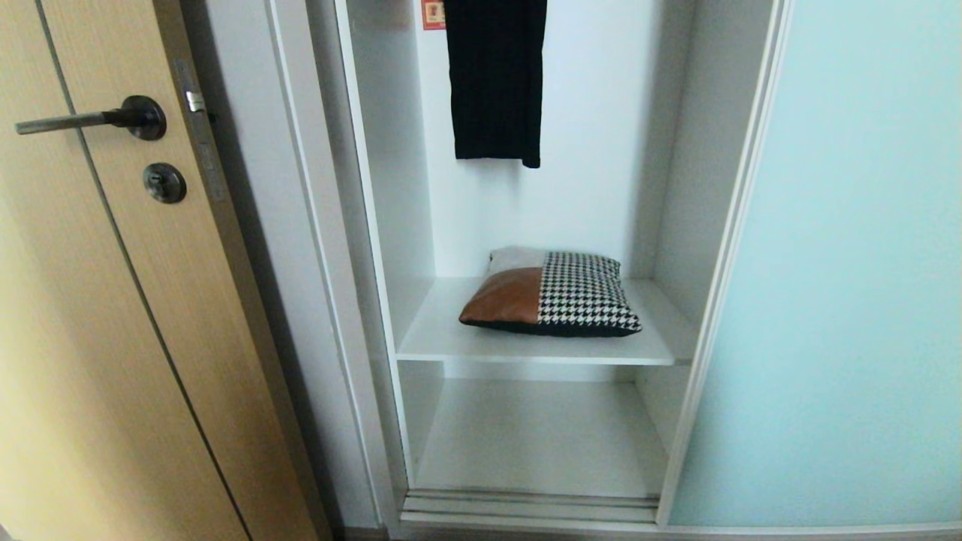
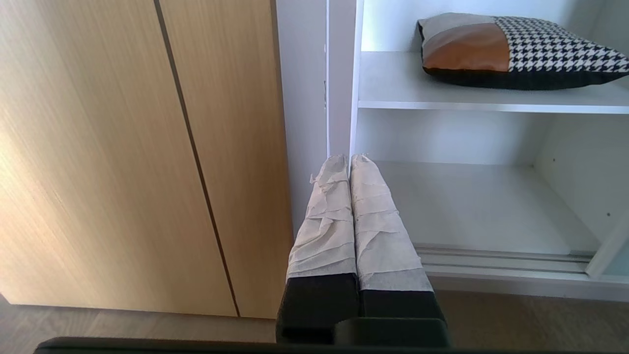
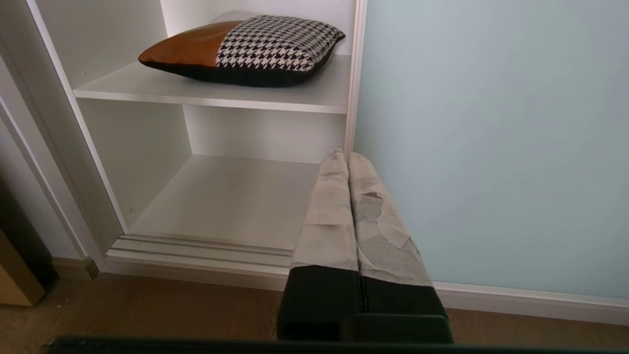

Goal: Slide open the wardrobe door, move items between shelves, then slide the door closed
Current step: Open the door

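Left tool and right tool closed, empty; cushion-like bundle on upper shelf looks soft, light; pinch near edge.

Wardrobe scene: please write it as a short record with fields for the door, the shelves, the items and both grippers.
sliding wardrobe door: slid to the right, compartment open
upper shelf: holds the items
items: one cushion-like bundle of rust-brown, houndstooth and black, lying flat
lower shelf: nothing on it
hanging black garment: above the upper shelf
left gripper: fingers shut, holds nothing, outside the wardrobe
right gripper: fingers shut, holds nothing, outside the wardrobe
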Motion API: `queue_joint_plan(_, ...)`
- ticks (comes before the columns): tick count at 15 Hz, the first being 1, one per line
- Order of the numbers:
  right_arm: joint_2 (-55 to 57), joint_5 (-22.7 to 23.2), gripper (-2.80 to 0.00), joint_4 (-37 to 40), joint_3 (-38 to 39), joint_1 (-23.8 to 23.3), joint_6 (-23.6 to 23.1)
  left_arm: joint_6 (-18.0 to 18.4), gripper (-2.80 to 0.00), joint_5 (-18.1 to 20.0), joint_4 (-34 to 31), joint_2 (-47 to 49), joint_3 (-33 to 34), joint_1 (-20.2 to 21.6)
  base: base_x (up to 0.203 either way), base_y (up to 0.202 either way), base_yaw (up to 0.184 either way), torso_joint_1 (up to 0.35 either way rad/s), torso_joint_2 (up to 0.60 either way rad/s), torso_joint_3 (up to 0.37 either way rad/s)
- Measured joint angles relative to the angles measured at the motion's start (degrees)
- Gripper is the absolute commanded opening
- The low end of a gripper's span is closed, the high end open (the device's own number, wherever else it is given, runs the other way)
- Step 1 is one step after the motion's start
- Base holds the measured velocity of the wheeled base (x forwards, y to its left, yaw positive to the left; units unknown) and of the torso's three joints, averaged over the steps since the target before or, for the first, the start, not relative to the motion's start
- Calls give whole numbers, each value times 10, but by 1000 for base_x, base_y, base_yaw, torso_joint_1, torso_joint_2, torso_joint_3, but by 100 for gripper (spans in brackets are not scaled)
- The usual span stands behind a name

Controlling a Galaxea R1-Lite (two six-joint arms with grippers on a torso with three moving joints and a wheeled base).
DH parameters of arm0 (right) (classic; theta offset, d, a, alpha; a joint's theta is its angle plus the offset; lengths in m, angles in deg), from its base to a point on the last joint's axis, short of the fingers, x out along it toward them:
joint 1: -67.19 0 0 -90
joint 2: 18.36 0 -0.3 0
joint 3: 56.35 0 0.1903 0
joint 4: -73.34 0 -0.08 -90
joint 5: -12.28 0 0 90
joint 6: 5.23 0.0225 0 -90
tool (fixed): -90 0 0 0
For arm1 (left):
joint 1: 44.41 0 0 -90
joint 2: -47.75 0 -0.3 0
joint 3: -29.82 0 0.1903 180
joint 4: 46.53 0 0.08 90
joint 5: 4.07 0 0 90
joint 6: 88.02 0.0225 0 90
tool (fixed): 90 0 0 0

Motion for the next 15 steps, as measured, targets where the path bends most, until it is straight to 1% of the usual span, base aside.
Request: queue_joint_plan(15,0,-3,-280,-1,0,0,0,0,-280,0,0,0,0,0,0,0,0,0,0,0)
